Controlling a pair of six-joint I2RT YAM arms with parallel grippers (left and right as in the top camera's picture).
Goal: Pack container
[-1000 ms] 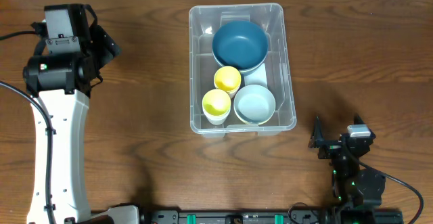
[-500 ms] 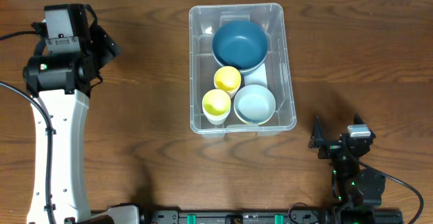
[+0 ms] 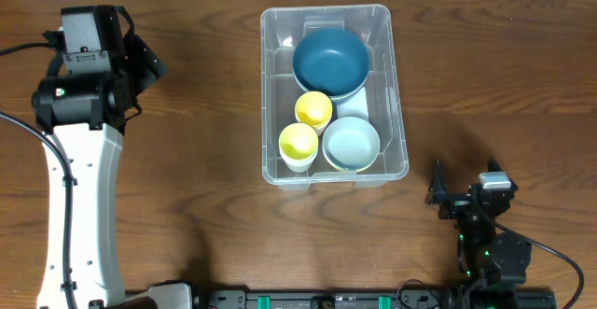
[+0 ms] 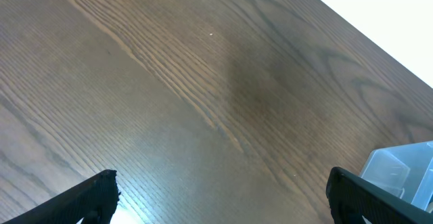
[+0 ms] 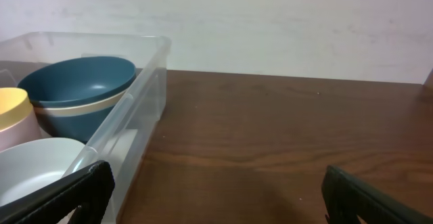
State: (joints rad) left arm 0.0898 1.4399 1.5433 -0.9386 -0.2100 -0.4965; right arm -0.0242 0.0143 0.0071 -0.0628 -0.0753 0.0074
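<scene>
The clear plastic container [image 3: 272, 85] stands at the table's middle back. Inside it are a dark blue bowl [image 3: 330, 61], two yellow cups [image 3: 312, 109] [image 3: 298, 143] and a pale blue bowl [image 3: 351, 143]. My left gripper [image 4: 220, 197] is open and empty over bare wood far left of the container, whose corner shows in the left wrist view [image 4: 406, 173]. My right gripper [image 5: 216, 197] is open and empty, well above the table to the right of the container [image 5: 128, 109]. The blue bowl [image 5: 78, 82] and pale bowl [image 5: 34, 166] show there too.
The left arm [image 3: 84, 160] stretches along the table's left side. The right arm [image 3: 480, 225] sits folded at the front right. A white wall [image 5: 270, 21] rises behind the table's far edge.
</scene>
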